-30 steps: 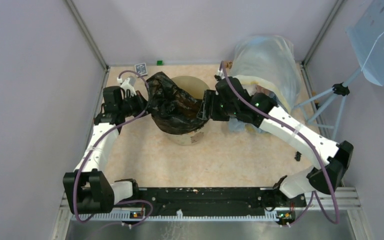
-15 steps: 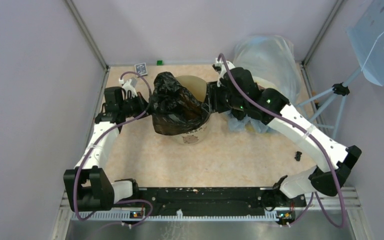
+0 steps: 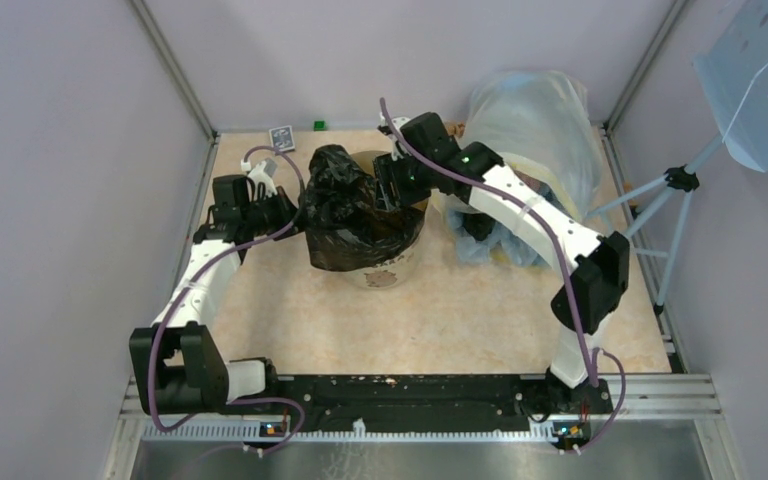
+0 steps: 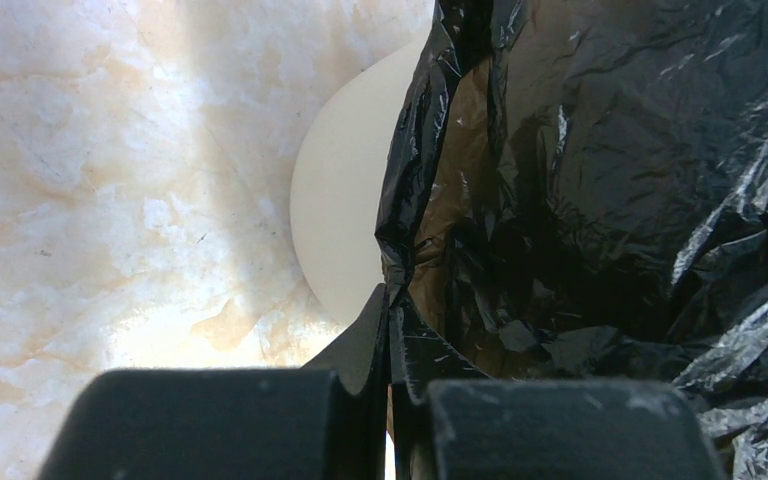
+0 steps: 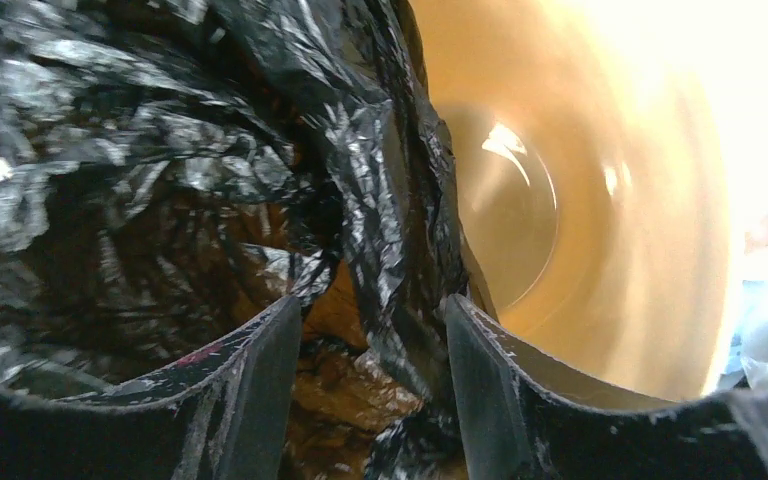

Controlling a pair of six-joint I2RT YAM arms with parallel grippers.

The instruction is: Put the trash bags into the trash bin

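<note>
Marbled table (image 3: 460, 310); black trash bag (image 3: 345, 215) hides much of trash bin (image 3: 392, 272).

Marbled table (image 3: 460, 320) (trash bin (image 3: 392, 268), sack (image 3: 535, 110))

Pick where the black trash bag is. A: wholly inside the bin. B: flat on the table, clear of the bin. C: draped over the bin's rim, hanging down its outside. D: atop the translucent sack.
C: the black trash bag hangs over the rim of the trash bin, its edge pinched in the shut left pincer.
</note>
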